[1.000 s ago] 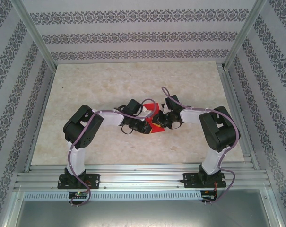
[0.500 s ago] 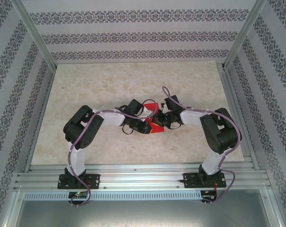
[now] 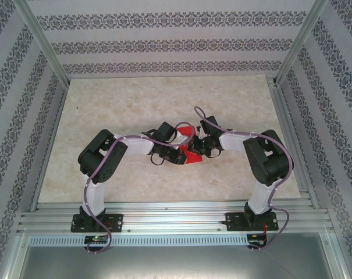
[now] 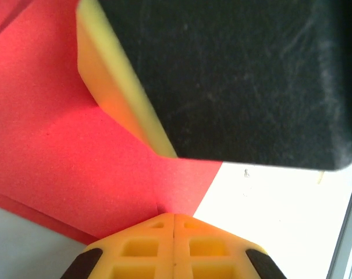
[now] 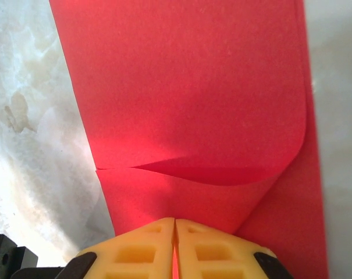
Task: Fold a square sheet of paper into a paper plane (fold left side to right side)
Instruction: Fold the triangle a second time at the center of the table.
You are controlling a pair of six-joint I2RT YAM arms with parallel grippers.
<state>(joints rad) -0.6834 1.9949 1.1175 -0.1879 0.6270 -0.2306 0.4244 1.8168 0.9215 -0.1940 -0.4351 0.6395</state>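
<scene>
Grey-patterned wallpaper [image 3: 164,43] covers the back and side walls of the booth, with bare aluminium posts [image 3: 43,46] running up the corners. Below lies the table [image 3: 123,104], a pale marble-look slab edged with metal rails. It is smooth and glossy, so a thin sheet would likely slide on it rather than stay put for creasing.

Both arms reach inward and meet near the table's middle. The left arm [image 3: 103,157] comes in from its side and the right arm [image 3: 266,160] mirrors it, so the two wrists almost touch over the work.

Between them sits the sheet of paper [image 3: 190,152], bright red and already doubled over. The right wrist view shows one layer of the sheet [image 5: 187,87] curling back over the other. The bend at its right side is a soft rounded loop, not yet a pressed crease. From the left wrist, the sheet [image 4: 59,145] shows fold lines and a corner over the pale table.

The left gripper [image 4: 174,218] has its yellow fingertips pressed together where the paper's edge runs in, apparently nipping it. The right gripper [image 5: 174,221] is likewise closed, with a thin red sliver in the seam between its tips. Pinching from opposite sides probably keeps the layers lined up while the fold is set.

A black block with a yellow edge [image 4: 222,75] hangs close above the paper, likely part of the other gripper.
</scene>
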